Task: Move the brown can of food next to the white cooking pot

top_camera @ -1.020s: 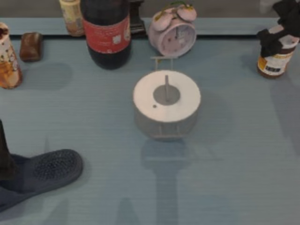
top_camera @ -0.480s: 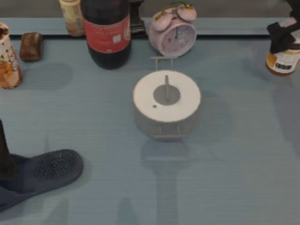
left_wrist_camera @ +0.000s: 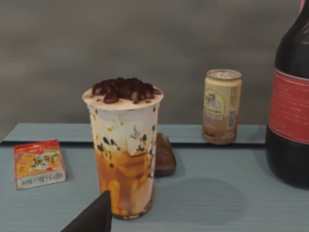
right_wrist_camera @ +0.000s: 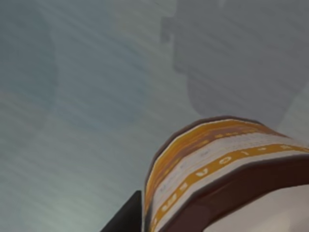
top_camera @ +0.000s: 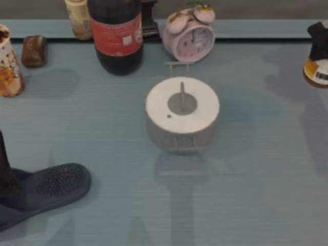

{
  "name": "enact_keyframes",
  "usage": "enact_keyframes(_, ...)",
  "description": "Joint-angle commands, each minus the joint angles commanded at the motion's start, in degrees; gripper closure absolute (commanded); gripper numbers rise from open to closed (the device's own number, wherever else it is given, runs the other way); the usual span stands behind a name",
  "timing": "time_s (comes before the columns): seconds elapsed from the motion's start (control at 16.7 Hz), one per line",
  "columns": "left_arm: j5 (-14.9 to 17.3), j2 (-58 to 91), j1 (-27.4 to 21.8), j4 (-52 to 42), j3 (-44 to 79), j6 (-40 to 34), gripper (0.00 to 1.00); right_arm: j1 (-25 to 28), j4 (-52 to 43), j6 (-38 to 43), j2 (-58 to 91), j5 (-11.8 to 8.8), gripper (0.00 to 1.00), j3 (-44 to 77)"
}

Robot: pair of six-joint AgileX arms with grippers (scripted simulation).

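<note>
Since the earlier top views, the small dark-brown cylindrical can of food with its yellow-and-white label [top_camera: 318,73] has travelled up and toward the right edge of the picture, carried by the right hand [top_camera: 319,43], whose black fingers clamp around its upper part; it now sits half out of frame, apparently lifted, well apart from the squat white cooking pot with flat lid and grey centre knob [top_camera: 182,113] at mid-table. From the top, the left arm [top_camera: 5,171] stays parked at the lower left, and whether its hand is wide or narrow cannot be told. The left wrist view shows a clear milk-tea cup topped with dark beans [left_wrist_camera: 125,151], among other things, with one dark fingertip [left_wrist_camera: 91,216] of the left hand at the picture's edge. The right wrist view has the label of the can filling the near field, a dark finger [right_wrist_camera: 126,216] against its side, and the blue-grey table [right_wrist_camera: 72,121] below. To do this step well, I judge the can should be carried upright toward the bare right side of the pot, kept clear of the wire handles, and set down flat just beside the wall
</note>
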Motion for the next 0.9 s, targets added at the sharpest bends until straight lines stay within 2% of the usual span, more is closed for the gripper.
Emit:
enact_keyframes(0.24, 0.00, 0.00, 0.00, 0.00, 0.00, 0.00, 0.00, -0.26, 0.08, 0.24, 0.16, 0.03, 1.00, 0.15)
enact_keyframes(0.42, 0.00, 0.00, 0.00, 0.00, 0.00, 0.00, 0.00, 1.55, 1.44, 4.03, -0.22, 1.34, 1.00, -1.85)
enact_keyframes(0.6, 0.00, 0.00, 0.00, 0.00, 0.00, 0.00, 0.00, 4.86, 4.49, 13.20, -1.53, 4.10, 1.00, -6.28)
enact_keyframes(0.9, 0.00, 0.00, 0.00, 0.00, 0.00, 0.00, 0.00, 12.00, 11.25, 34.38, -4.92, 9.75, 1.00, -15.92)
